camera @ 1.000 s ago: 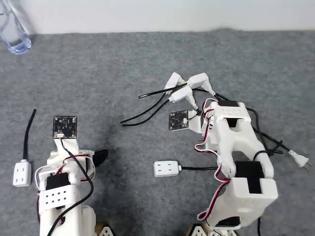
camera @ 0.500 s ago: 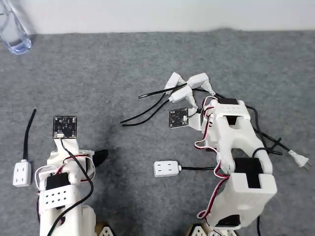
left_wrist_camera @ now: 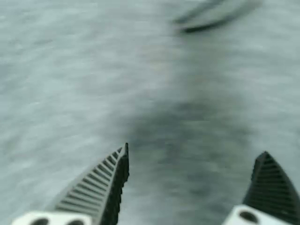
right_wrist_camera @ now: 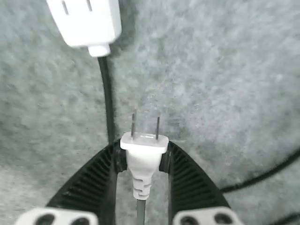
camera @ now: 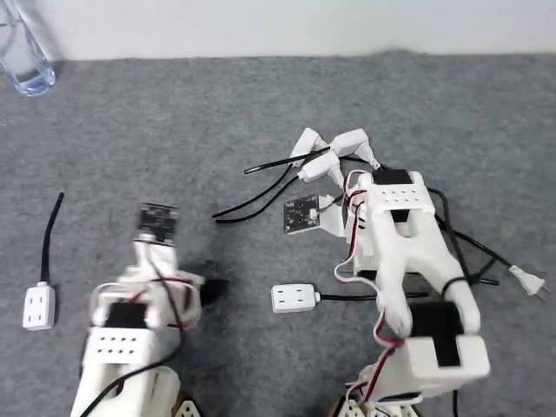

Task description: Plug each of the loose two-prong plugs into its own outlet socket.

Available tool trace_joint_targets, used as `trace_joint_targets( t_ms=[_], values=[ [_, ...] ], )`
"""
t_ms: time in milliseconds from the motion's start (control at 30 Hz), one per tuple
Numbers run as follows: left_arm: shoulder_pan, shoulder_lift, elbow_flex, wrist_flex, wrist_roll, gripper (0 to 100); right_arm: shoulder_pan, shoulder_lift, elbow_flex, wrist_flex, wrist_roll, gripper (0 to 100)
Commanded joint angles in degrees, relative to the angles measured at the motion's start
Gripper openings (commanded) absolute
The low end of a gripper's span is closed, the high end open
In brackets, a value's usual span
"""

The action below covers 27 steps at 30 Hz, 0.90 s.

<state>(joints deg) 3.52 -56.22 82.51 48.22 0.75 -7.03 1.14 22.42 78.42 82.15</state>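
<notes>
My right gripper [right_wrist_camera: 142,154] is shut on a white two-prong plug [right_wrist_camera: 143,145], prongs pointing away from the wrist, just above the grey carpet. Ahead of the prongs lies a white block with two slots [right_wrist_camera: 86,21] on a black cable [right_wrist_camera: 107,93]. In the high view a cluster of white plug pieces [camera: 330,152] lies just beyond the right arm [camera: 400,226]. One white outlet socket [camera: 291,298] lies between the arms, another outlet socket [camera: 38,306] at the far left. My left gripper [left_wrist_camera: 194,161] is open over bare carpet; its black finger [camera: 211,291] shows beside the left arm.
A loose plug [camera: 530,282] on a black cord lies at the right edge. Black cables [camera: 261,195] trail left from the cluster. A clear bottle [camera: 24,52] stands in the far left corner. A white wall bounds the carpet at the back.
The left arm has swung to the right and forward, towards the middle. The right arm has shifted slightly left and back with the plug still held.
</notes>
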Motion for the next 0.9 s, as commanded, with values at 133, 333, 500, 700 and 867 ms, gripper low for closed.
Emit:
trace_joint_targets(
  t_ms=[133,333,500,700,867],
  values=[
    [17.4,-0.9,-2.3,-9.7,16.4,39,-4.3,-12.1,-0.8,7.8,-7.7,0.8],
    [18.1,-0.9,-2.3,-14.4,25.1,39,-4.4,-15.8,1.1,8.6,-12.2,0.8],
    [18.3,-0.9,-2.3,-14.6,27.9,39,-4.5,-19.1,6.4,6.5,-12.3,0.8],
    [18.8,-0.9,-1.5,-15.3,28.0,39,-4.6,-24.0,8.4,6.5,-12.7,0.8],
    [22.9,-0.8,0.0,-17.1,28.0,39,-9.8,-27.1,8.6,7.5,-15.9,0.8]
  ],
)
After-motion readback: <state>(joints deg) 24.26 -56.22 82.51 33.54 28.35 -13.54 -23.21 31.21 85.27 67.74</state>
